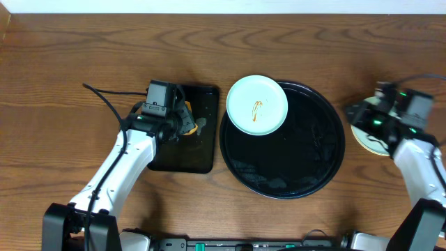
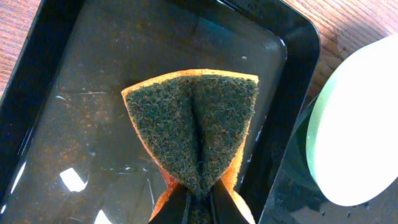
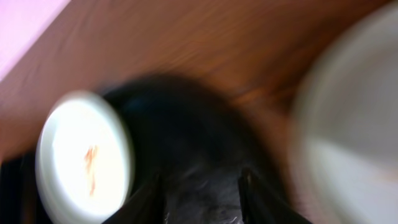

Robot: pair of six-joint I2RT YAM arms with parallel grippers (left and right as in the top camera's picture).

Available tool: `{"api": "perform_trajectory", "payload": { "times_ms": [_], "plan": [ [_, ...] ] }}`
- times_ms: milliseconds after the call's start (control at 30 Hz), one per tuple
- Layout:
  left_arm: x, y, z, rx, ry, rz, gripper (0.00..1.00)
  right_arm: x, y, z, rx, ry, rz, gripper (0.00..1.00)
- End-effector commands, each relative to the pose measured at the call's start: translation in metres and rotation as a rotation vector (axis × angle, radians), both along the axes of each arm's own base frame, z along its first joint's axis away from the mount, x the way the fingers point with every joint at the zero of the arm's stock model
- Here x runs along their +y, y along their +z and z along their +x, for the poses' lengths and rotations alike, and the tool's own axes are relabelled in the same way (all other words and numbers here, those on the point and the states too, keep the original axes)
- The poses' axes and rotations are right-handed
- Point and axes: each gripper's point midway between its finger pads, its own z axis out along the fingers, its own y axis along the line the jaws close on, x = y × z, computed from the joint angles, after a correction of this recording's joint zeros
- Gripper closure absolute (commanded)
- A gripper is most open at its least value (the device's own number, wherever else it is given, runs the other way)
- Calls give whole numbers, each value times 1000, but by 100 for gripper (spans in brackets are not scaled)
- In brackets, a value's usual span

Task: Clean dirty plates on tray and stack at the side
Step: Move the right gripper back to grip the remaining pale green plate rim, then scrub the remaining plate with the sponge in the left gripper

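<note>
a folded scouring sponge, green pad outward and orange backing at the edges, is clamped between the closed jaws of the left gripper above the small rectangular tray, which appears to hold a shallow film of water. one mint-blue plate with a thin orange smear at its centre is left on the large round black tray, resting at the upper-left edge and overlapping the rim. off to the right, on the wooden tabletop, a pale mint plate is mostly hidden under the right gripper, whose jaws are seen apart with nothing between them, though that view is badly blurred; whether another plate lies beneath cannot be told. the step in hand is judged to be the scrubbing of the smeared plate. it is best done with the sponge brought flat onto the smear and drawn across the centre with light pressure, since a plate perched on the rim could tip or slide. the plate should be steadied at its far edge by the right gripper, and excess water should be shed before the sponge is carried over.
</note>
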Motion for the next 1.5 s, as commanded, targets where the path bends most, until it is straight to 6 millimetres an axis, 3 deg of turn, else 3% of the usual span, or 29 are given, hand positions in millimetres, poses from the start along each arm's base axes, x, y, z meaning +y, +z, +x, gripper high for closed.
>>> {"api": "perform_trajectory", "payload": {
  "times_ms": [0,167,333,433,700,833,1000,1133,1267,1467],
  "plan": [
    [3,-2,-1,3,-9,18,93,34,32,16,-83,208,-120,63],
    [3,-2,-1,3,-9,18,93,59,51,25,6,381,-309,59],
    [3,-2,-1,3,-9,18,93,89,42,41,113,479,-305,57],
    [3,-2,-1,3,-9,18,92,107,19,50,129,524,-258,56],
    [3,-2,-1,3,-9,18,93,125,-55,60,238,558,-244,68],
    [3,-3,-1,6,-9,18,93,134,-77,64,258,548,-212,72],
    [3,-3,-1,6,-9,18,93,146,-86,60,273,579,-173,75],
    [3,-3,-1,6,-9,18,93,150,-88,54,291,591,-176,98],
    [3,-3,-1,6,-10,18,92,146,-87,40,351,592,-168,99],
    [-7,1,1,-18,-69,-3,93,131,-70,3,493,582,-171,99]
  ]
}}
